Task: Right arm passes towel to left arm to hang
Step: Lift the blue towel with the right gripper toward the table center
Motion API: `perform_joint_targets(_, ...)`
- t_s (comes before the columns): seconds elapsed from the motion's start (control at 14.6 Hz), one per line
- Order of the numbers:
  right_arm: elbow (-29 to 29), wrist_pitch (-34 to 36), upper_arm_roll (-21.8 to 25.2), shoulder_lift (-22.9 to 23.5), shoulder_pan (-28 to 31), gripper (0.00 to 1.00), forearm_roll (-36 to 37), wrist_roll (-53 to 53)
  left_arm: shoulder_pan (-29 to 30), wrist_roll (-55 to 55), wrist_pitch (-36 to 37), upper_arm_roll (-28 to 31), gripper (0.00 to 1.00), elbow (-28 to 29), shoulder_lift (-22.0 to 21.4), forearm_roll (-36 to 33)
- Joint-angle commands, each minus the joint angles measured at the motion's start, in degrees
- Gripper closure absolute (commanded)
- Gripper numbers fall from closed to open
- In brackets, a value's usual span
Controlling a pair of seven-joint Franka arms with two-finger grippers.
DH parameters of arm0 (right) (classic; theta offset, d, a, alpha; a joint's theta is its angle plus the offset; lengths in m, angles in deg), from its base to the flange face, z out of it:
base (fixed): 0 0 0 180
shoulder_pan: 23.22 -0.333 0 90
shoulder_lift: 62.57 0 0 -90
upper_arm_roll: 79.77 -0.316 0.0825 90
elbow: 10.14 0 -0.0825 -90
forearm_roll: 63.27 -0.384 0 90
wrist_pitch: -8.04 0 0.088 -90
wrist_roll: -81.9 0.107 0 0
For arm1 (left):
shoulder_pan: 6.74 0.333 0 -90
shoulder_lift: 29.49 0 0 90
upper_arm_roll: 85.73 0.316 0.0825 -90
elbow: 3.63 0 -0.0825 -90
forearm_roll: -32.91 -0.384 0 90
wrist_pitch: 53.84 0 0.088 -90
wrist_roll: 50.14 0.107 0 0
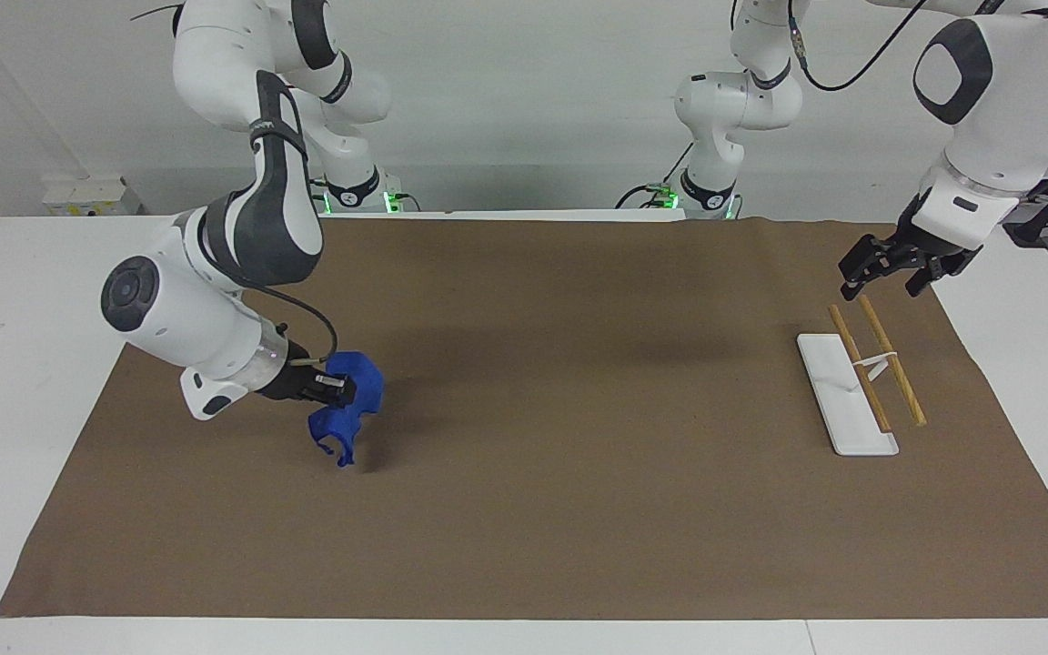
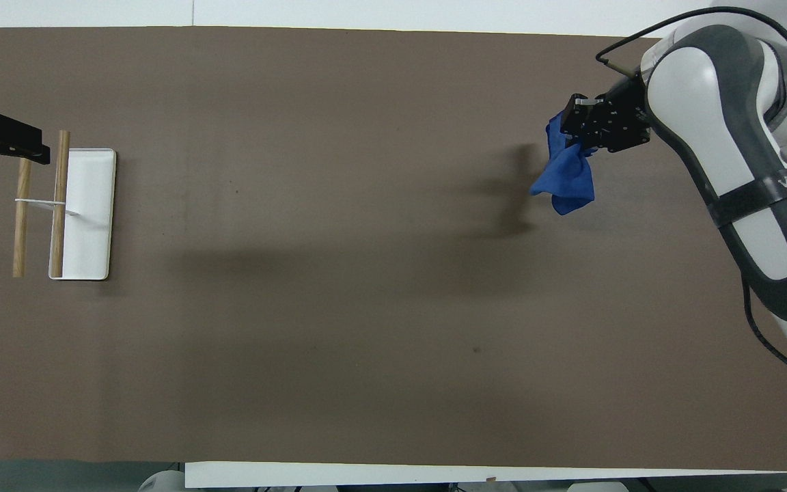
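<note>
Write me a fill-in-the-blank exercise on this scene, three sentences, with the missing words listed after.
1. The right gripper is shut on the small fuzzy cloth towel, whose colour is ____.
2. The towel hangs in the air over the ____ table mat.
3. The left gripper waits, open, over the two ____ rods of the white-based rack.

Missing words: blue; brown; wooden

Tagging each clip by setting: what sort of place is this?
Most likely a robotics lab bench: two white robot arms, right arm and left arm, bolted behind a table covered with a brown mat, bare white walls, cables.
</note>
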State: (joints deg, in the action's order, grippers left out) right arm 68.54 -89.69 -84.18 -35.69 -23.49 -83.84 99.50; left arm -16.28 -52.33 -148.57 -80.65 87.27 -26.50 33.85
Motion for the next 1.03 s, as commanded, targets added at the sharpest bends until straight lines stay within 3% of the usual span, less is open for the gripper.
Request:
perform_joint_targets(0.0, -1.42, 0.53, -0.86, -0.33, -0.16, 1.00, -8.05, 8.91, -0.49, -0.44, 0.96, 0.10, 0.00, -0.20, -0.44, -0.85)
perform_joint_targets(0.34, -0.54, -1.75, -0.94, -0.95, -1.48, 1.00, -23.61, 23.86, -0.49, -5.16, -0.44, 0.02, 0.00, -0.29, -0.35, 3.09)
perform_joint_targets(0.62, 1.65, -6.75, -0.95, -1.83, -4.72, 0.99, -34.95, 30.73, -0.40, -19.74, -2.29, -3.40, 0.01, -0.11, -0.43, 4.34)
perform_joint_targets(0.82, 7.35, -14.39, -1.03, -4.99, -7.89, 1.00, -41.98, 33.11, -0.40, -36.76, -4.04, -7.09, 0.01, 1.29, -0.79, 5.39)
perform_joint_targets(0.96, 10.08, -17.47, -1.03, -6.04, -9.39, 1.00, -47.78, 34.51, -0.40, -49.17, -6.32, -8.07, 0.01, 1.47, -0.61, 9.85)
